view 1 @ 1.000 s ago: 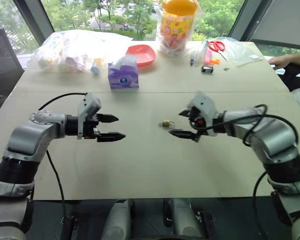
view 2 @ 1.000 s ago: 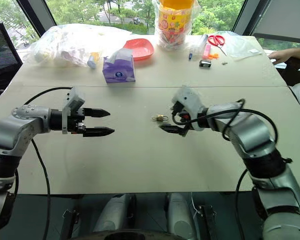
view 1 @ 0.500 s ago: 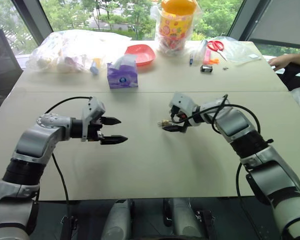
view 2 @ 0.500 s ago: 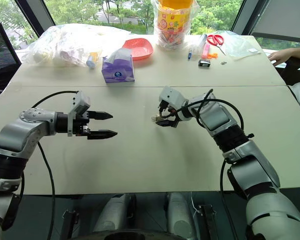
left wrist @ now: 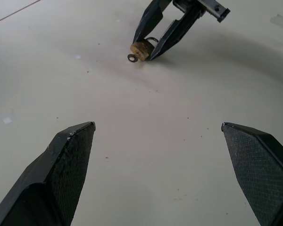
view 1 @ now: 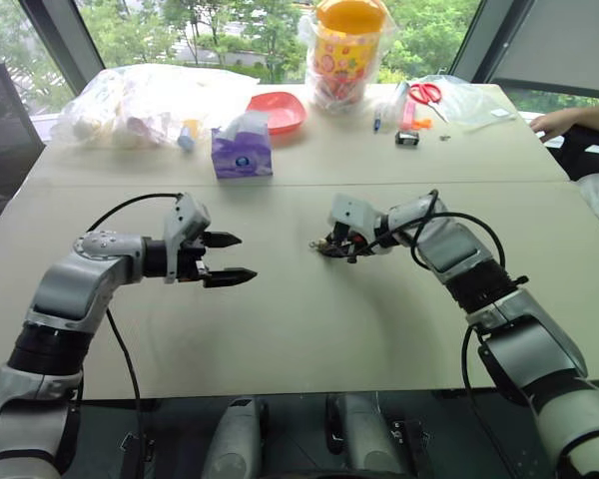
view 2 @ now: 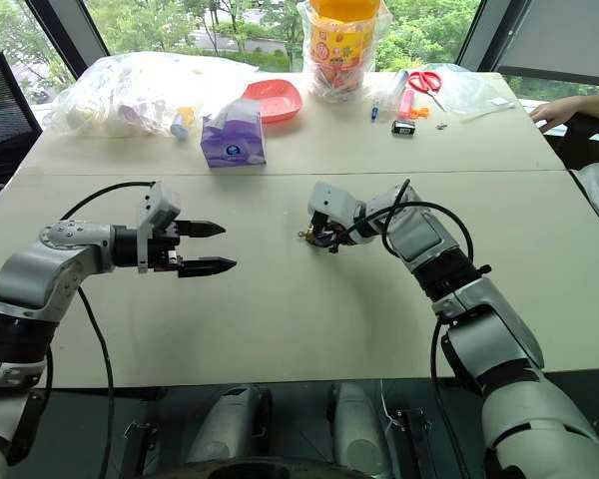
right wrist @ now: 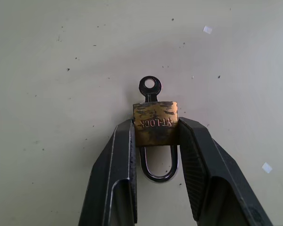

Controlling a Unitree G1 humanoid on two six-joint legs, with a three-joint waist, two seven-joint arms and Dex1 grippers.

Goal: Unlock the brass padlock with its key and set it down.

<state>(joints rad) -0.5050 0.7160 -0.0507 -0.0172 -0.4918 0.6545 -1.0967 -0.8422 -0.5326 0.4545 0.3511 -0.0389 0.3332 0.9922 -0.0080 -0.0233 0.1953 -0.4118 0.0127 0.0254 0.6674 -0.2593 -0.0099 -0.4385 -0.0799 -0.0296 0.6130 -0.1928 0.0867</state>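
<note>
Your right gripper point(right wrist: 155, 136) has its two fingers point(right wrist: 120, 174) pressed against the sides of the brass padlock point(right wrist: 155, 123), which sits at the middle of the worktop point(view 1: 299, 329). In the right wrist view you can see the brass body clamped between the finger ends, the silvery shackle point(right wrist: 159, 165) looped back between the fingers, and the dark key point(right wrist: 149, 88) sticking out of the far end of the body with its round bow clear. You cannot tell whether the shackle is latched or sprung: where its legs enter the body is hidden. Whether the padlock rests on the worktop or is just lifted off it is also hard to judge.

From the head views the padlock point(view 1: 331, 245) is only a small golden speck at the gripper's tip, mostly covered by the fingers.

Your left gripper point(view 1: 232, 258) hangs over the worktop well to the left of the padlock, jaws spread wide and empty, pointing toward it. In its wrist view the finger bases are cut off at the bottom edge.

At the worktop's far side lie a purple tissue box point(view 1: 243, 152), a red bowl point(view 1: 277, 110), plastic bags point(view 1: 140, 100) whose contents are unclear, a jar point(view 1: 349, 50) cut off at the top, and scissors point(view 1: 428, 92).
</note>
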